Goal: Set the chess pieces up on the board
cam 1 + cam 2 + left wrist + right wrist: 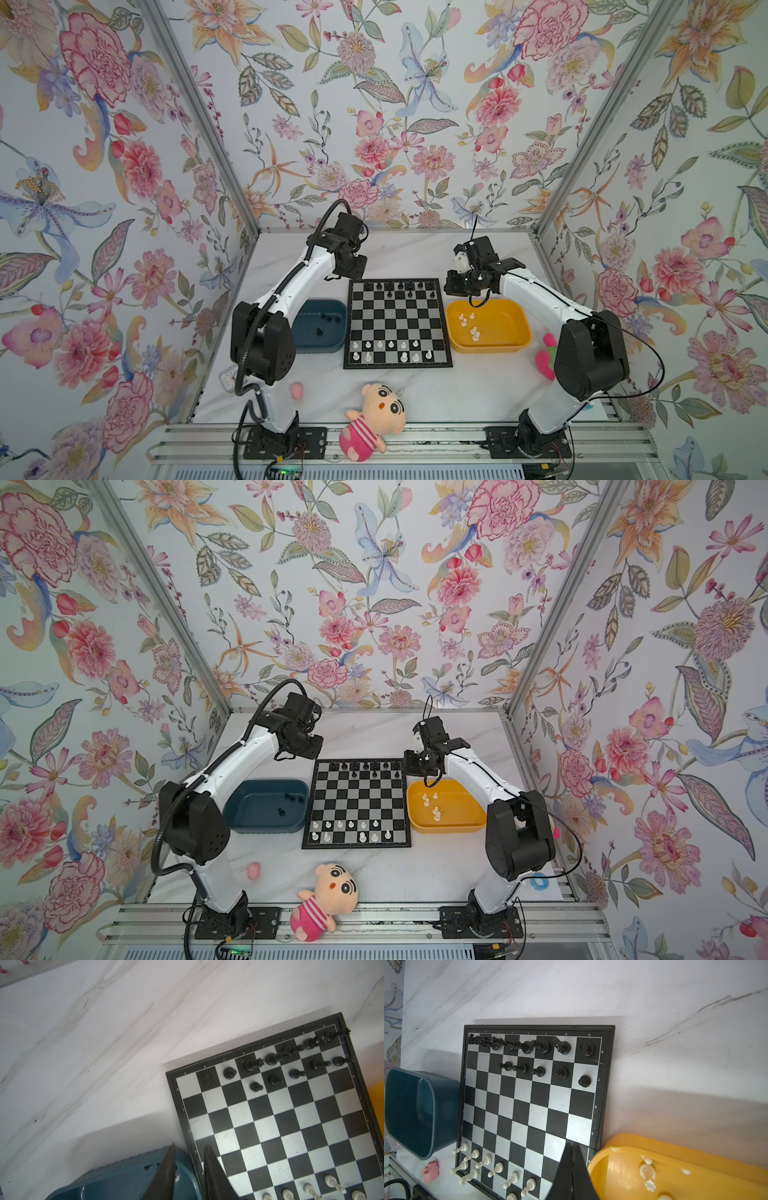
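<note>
Board (397,324) bears black pieces (399,286) far side, white pieces (403,356) near.

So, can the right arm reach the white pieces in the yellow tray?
Probably yes: the right pincer hangs shut near the yellow tray, which is open-topped, and nothing covers the white pieces.

Right of the board (397,324), my right arm (590,357) hides most of a pink plush (543,362); I can't identify the pieces (329,319) in the blue tray (307,345).
</note>
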Tool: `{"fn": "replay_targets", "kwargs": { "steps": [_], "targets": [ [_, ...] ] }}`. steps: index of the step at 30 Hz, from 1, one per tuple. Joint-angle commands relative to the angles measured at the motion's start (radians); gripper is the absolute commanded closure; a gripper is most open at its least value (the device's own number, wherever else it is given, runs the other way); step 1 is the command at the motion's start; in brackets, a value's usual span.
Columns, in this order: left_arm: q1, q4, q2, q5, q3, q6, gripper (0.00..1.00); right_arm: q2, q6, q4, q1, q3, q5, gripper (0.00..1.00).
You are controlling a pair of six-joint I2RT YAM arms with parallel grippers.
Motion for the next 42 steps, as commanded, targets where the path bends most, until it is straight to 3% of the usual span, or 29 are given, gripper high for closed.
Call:
{"fn": "replay_targets", "kwargs": {
  "steps": [1,8,17,27,42],
  "targets": [
    [0.009,-0.013,-0.104,-0.036,-0.161,-0.077,0.73,-0.042,-0.005,0.014,0.010,-0.017,-0.021,0.95],
    [0.013,0.068,-0.371,-0.043,-0.513,-0.221,0.73,-0.048,-0.019,0.021,0.015,-0.036,-0.023,0.95],
    [0.126,0.164,-0.510,-0.014,-0.765,-0.301,0.73,-0.079,-0.022,0.010,0.031,-0.036,-0.008,0.94],
    [0.175,0.257,-0.449,0.022,-0.840,-0.286,0.74,-0.109,-0.016,0.002,0.034,-0.055,0.017,0.94],
    [0.188,0.312,-0.348,0.028,-0.799,-0.252,0.72,-0.117,-0.014,0.001,0.029,-0.064,0.023,0.93]
  ]
}}
